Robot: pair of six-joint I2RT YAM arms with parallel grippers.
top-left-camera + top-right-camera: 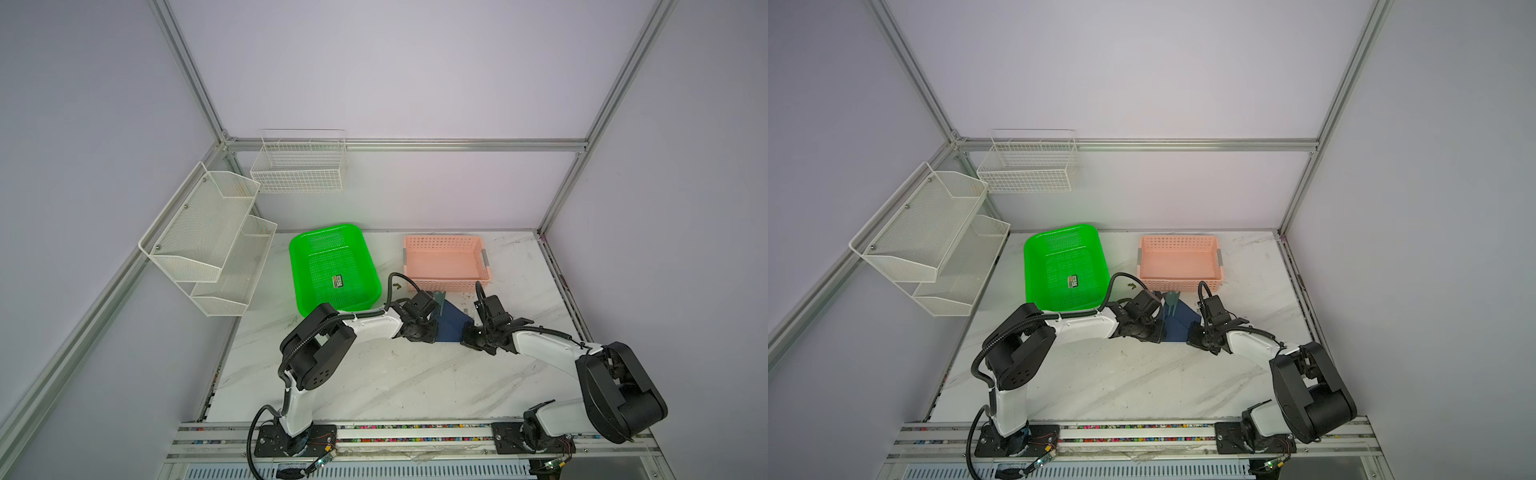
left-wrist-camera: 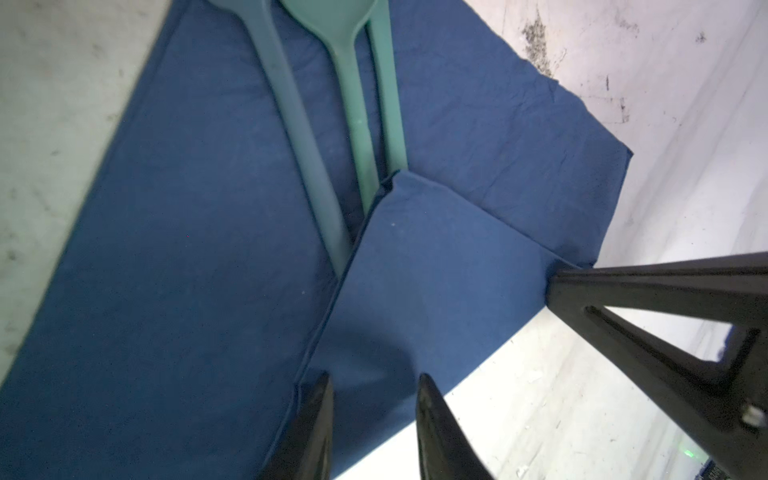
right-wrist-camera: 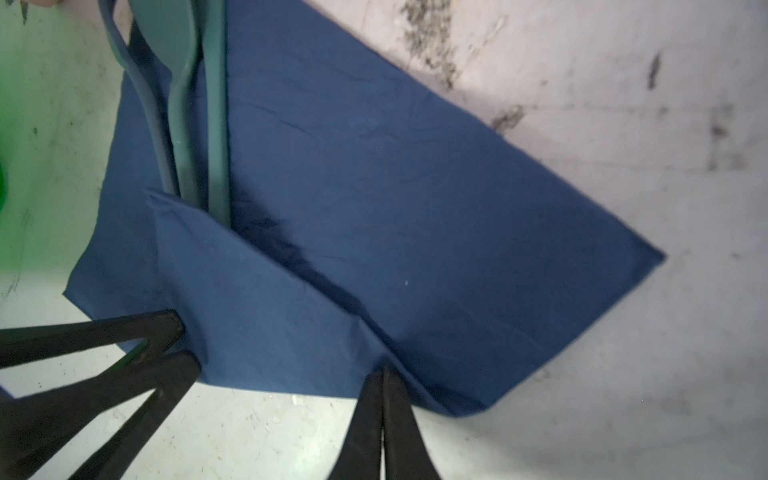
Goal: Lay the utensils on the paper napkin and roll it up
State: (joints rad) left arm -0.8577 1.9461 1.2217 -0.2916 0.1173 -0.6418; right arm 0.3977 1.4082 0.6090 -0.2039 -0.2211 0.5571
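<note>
Both hands at the near fold of the paper napkin, utensils tucked under it.

The left hand stands partly open astride the folded flap. The right hand is closed, its tips touching the flap's corner, though I cannot tell whether paper is pinched. The napkin lies flat on the table, just right of centre in both top views, below the pink basket. The utensils, a spoon between two other handles, run up-frame toward that basket, handle ends under the flap. Likely thin, limp, easily torn paper around stiff, slippery plastic: grip the doubled fold and roll about that long axis.
</note>
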